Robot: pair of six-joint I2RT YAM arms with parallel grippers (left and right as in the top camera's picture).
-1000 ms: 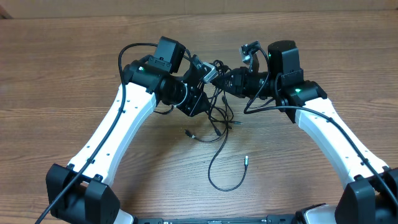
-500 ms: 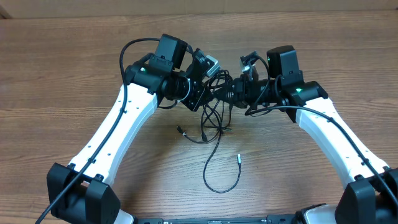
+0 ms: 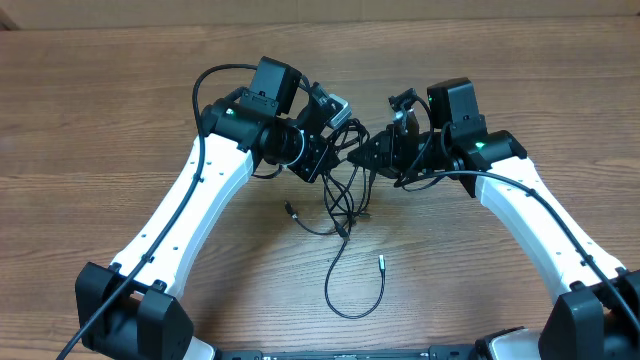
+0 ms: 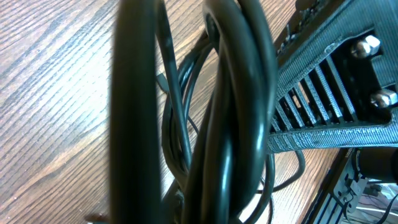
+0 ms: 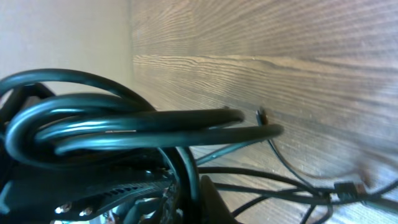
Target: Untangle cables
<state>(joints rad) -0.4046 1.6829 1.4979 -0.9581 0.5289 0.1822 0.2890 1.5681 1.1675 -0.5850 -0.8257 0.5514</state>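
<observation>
From above, the fingertips of the left gripper [image 3: 347, 133] and right gripper [image 3: 368, 153] are lost in dark housings and bunched cables [image 3: 345, 200]. Which strands lie between the closed jaws cannot be told. The plug ends [image 3: 381, 263] below the grippers are too small to identify. In the left wrist view, blurred cables [image 4: 230, 112] hide that gripper's fingers, and a ribbed black part [image 4: 323, 99] is cut off at the right edge. In the right wrist view, blurred loops [image 5: 124, 124] cover the fingers and strands run off the bottom edge.
</observation>
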